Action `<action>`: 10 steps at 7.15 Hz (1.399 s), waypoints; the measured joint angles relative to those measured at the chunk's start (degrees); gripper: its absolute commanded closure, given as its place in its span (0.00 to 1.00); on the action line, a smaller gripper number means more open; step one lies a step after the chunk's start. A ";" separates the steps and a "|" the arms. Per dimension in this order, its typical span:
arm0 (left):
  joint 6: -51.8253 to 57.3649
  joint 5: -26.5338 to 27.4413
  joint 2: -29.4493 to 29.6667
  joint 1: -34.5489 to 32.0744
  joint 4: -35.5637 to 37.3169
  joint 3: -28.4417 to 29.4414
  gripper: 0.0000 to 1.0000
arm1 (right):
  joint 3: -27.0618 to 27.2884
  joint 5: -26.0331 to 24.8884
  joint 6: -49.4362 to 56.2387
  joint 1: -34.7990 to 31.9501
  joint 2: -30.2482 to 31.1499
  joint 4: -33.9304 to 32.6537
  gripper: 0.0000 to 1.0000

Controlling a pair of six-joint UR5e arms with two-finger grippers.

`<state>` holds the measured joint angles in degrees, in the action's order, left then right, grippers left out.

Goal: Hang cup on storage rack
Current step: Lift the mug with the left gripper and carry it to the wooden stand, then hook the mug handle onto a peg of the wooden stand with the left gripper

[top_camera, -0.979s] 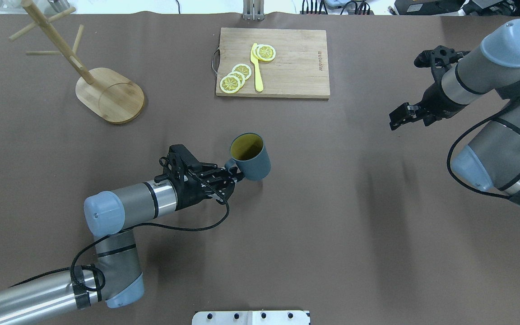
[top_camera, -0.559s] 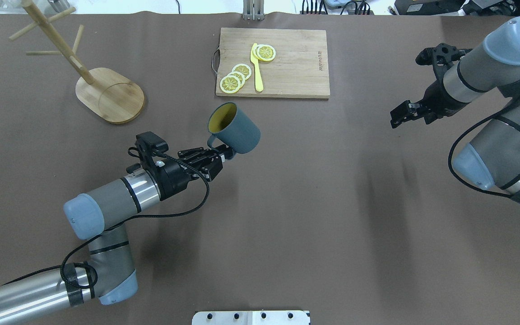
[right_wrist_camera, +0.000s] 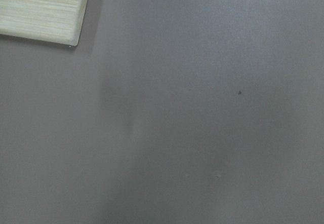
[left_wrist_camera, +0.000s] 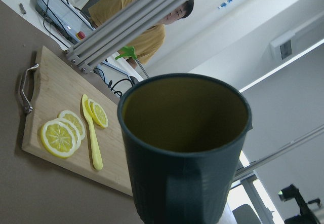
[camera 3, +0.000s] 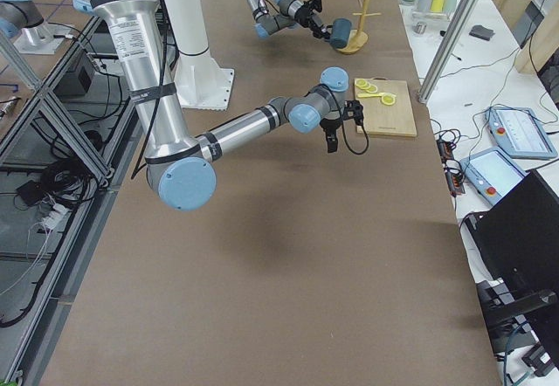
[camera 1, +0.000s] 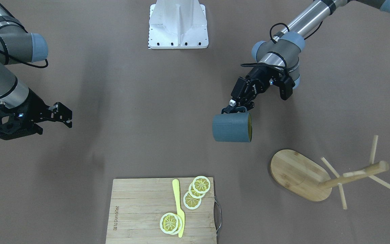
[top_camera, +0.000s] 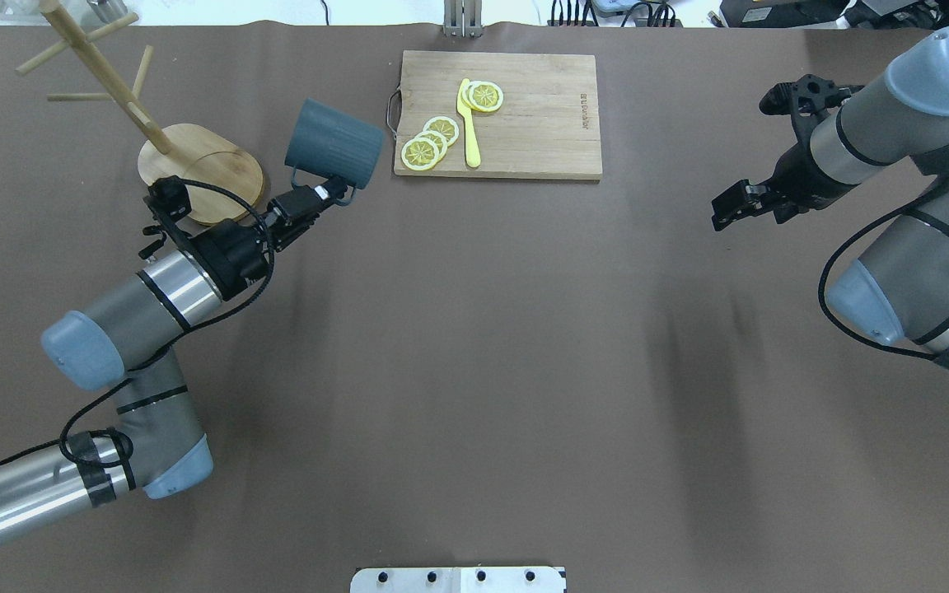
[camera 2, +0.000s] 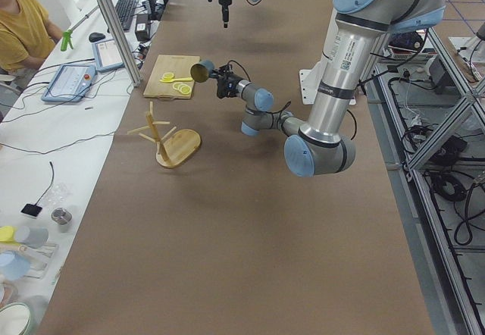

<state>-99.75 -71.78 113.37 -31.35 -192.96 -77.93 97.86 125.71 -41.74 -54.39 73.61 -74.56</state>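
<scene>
The dark slate-blue cup point(top_camera: 334, 142) hangs in the air, tipped on its side, with its yellow-lined mouth turned toward the storage rack. My left gripper point(top_camera: 328, 192) is shut on the cup's handle, just right of the rack's oval base point(top_camera: 211, 177). In the front view the cup point(camera 1: 230, 127) sits below the left gripper point(camera 1: 235, 107), and the rack point(camera 1: 300, 174) stands to the lower right. The rack's post point(top_camera: 104, 70) and pegs lean away, empty. The left wrist view is partly filled by the cup point(left_wrist_camera: 185, 148). My right gripper point(top_camera: 726, 212) is open and empty, far right.
A wooden cutting board point(top_camera: 524, 140) with lemon slices point(top_camera: 429, 142) and a yellow knife point(top_camera: 469, 123) lies at the back centre, right of the cup. Its corner point(right_wrist_camera: 40, 11) shows in the right wrist view. An operator point(camera 2: 23, 24) sits beyond the table's far side.
My left arm has lifted the cup from the table's middle and carried it left and back to beside the rack, tipping it onto its side. The right arm has barely moved.
</scene>
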 measured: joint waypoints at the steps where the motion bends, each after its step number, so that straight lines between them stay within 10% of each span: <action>1: -10.26 -2.78 -0.54 -3.93 -0.21 0.12 1.00 | 0.09 -0.04 -0.18 -0.01 -0.15 0.02 0.00; 10: -57.61 -9.70 -0.20 -21.49 -0.51 5.45 1.00 | 0.32 -0.28 -0.45 -0.21 -0.69 -0.06 0.00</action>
<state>-157.36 -81.49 113.17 -52.85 -193.47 -72.47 98.18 125.43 -42.19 -54.60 72.92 -74.62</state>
